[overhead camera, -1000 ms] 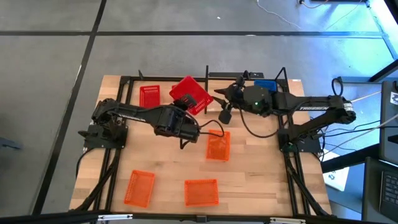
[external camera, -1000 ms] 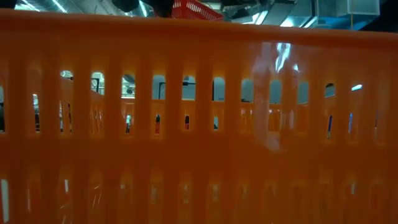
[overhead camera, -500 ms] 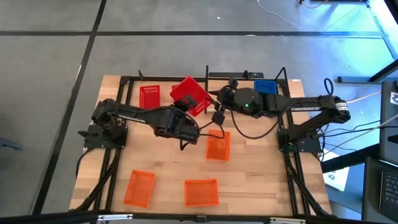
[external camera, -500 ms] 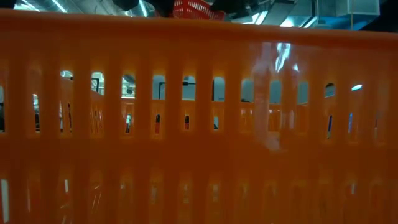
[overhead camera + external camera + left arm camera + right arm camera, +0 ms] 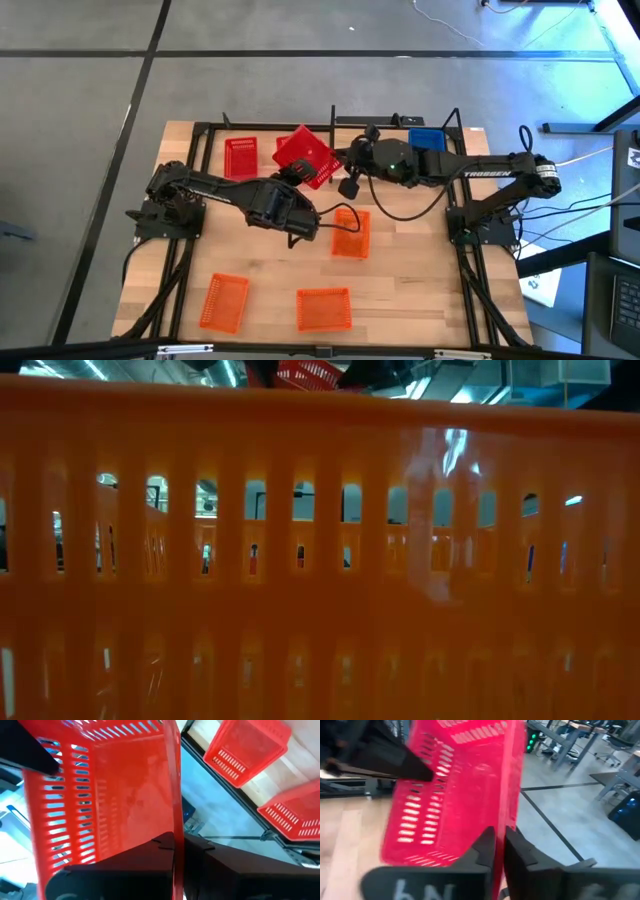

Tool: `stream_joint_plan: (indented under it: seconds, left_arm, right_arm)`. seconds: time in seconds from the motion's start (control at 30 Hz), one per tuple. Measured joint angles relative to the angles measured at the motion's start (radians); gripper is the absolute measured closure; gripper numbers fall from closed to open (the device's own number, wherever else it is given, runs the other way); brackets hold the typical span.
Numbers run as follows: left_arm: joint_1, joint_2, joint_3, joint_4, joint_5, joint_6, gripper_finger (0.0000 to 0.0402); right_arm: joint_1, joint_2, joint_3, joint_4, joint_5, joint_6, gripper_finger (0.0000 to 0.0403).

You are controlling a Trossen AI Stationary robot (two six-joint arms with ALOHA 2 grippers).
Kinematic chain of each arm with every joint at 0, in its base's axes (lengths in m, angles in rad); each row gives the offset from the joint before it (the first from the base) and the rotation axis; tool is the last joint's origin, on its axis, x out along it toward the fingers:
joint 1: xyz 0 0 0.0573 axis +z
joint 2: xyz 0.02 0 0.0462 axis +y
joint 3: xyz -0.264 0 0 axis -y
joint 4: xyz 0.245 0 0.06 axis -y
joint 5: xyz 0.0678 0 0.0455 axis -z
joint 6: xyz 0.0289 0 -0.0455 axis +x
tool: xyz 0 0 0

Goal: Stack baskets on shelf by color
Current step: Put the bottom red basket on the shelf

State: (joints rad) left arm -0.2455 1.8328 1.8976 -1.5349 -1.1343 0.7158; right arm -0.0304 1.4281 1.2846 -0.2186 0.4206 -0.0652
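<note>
Wooden table (image 5: pixel 400 270), orange basket (image 5: pixel 320 560) blocking low view, red basket (image 5: pixel 305 155) gripped by both arms

The high camera looks down at a slant on the whole table (image 5: pixel 400 270). The low one sits right against an orange basket (image 5: pixel 320 560). Both wrist cameras see one red basket (image 5: pixel 110 795) very close.

Even, bright light is cast from overhead in the high view, and only soft, short shadows are thrown on the wooden tabletop (image 5: pixel 400 270). A cool blue glare is seen toward 1 o'clock. The low view is filled by a blurred orange basket (image 5: pixel 320 560), with a white reflection at 1 o'clock. The right wrist view is smeared by motion blur.
</note>
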Motion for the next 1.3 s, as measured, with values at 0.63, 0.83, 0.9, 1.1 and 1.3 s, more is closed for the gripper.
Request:
stream_joint_plan:
  seconds: [0.63, 0.83, 0.9, 1.1, 1.3]
  left_arm:
    - [0.004, 0.000, 0.000, 0.159, -0.017, 0.069, 0.0401]
    - [-0.006, 0.000, 0.000, 0.157, 0.006, 0.042, 0.0401]
    - [-0.006, 0.000, 0.000, 0.158, 0.041, -0.013, 0.0401]
    - [-0.006, 0.000, 0.000, 0.160, 0.049, -0.005, 0.0401]
    - [-0.006, 0.000, 0.000, 0.168, 0.047, 0.063, 0.0401]
  right_arm:
    - [-0.001, -0.002, 0.002, 0.003, 0.008, 0.003, 0.0400]
    - [0.000, -0.002, 0.002, 0.003, 0.000, 0.003, 0.0401]
    - [0.000, 0.000, 0.001, 0.002, -0.006, 0.002, 0.0401]
    - [0.000, 0.000, 0.001, 0.003, -0.007, -0.016, 0.0401]
    - [0.000, 0.000, 0.001, 0.004, -0.006, -0.016, 0.0401]
